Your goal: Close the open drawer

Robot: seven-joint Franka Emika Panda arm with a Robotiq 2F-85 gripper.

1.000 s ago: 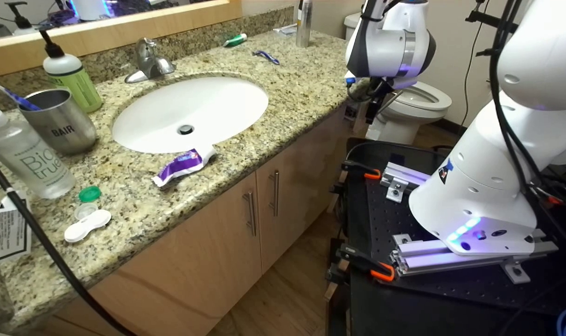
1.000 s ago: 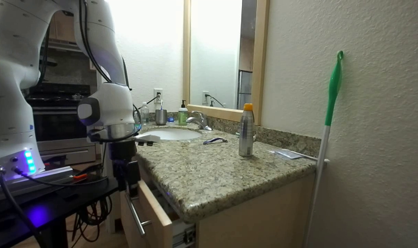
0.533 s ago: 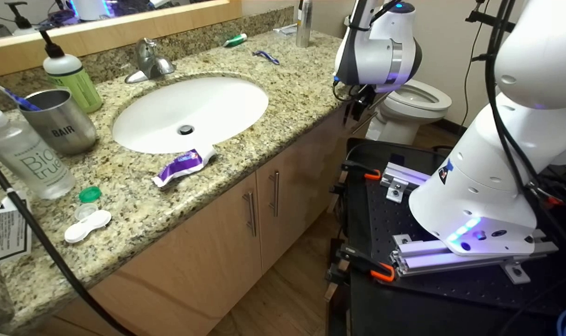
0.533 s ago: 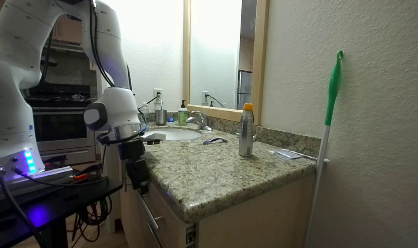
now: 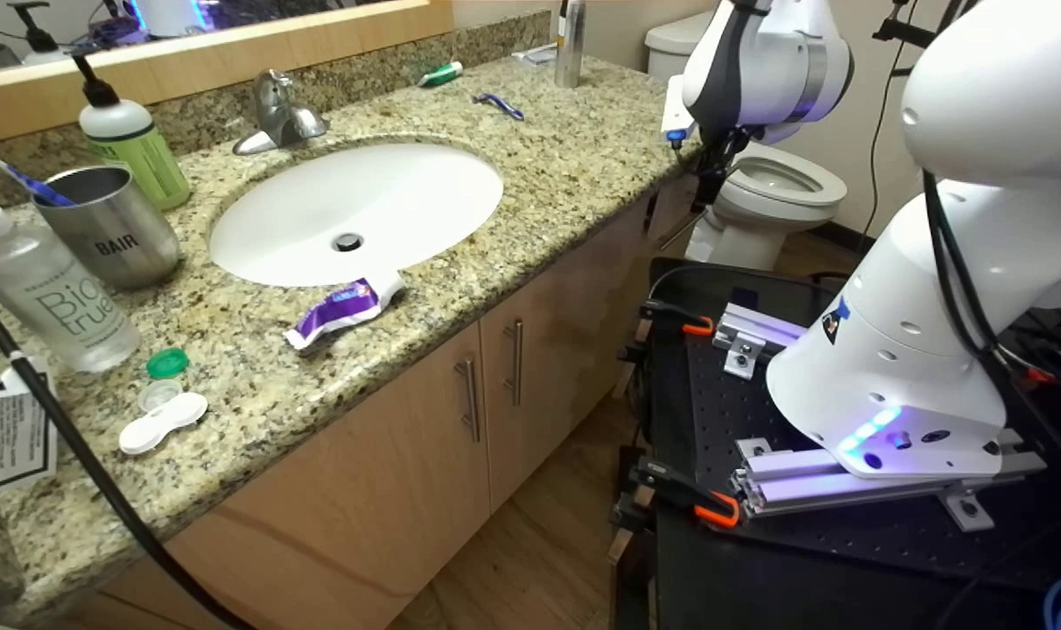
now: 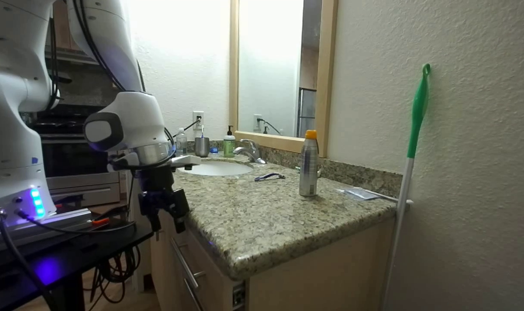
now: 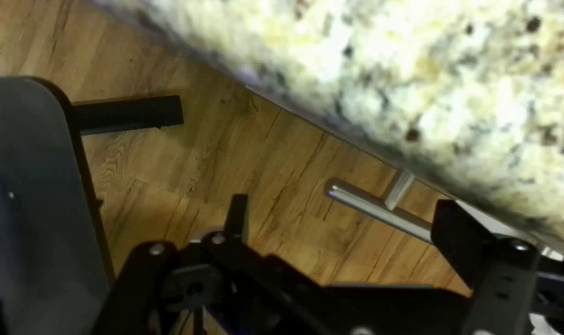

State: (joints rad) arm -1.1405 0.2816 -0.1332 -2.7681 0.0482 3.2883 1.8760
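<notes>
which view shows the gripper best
The wrist view: the gripper is large there, its jaws plainly apart with floor showing between. Both exterior views show it smaller and dark, near the counter; its spread fingers can also be made out in an exterior view.

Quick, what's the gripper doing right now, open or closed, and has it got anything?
Gripper: open, jaws standing well apart, holding nothing.

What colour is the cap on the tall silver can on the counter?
Yellow-orange: the cap shows best in an exterior view.
</notes>
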